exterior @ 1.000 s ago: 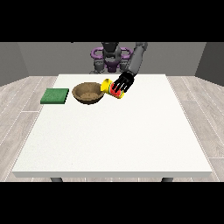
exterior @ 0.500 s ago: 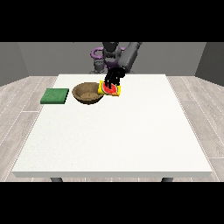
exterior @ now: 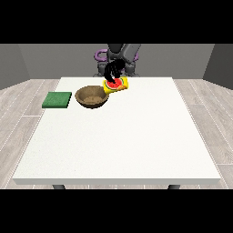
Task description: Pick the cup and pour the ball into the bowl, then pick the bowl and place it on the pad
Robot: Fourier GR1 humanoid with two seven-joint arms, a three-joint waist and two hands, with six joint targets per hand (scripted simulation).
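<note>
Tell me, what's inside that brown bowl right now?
The bowl shows only its brown inside; no ball can be made out in it. The yellow cup is tipped beside it with a hand over it, red showing on its side. The cup's inside is hidden.

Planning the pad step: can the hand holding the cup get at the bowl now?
Probably not yet: that hand is curled round the tilted cup. The bowl sits just beside it, nothing between.

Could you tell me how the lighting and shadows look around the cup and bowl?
Front view: even, soft light, no glare on the white table; the brown wooden bowl is darker inside; the black hand partly covers the yellow cup.
</note>
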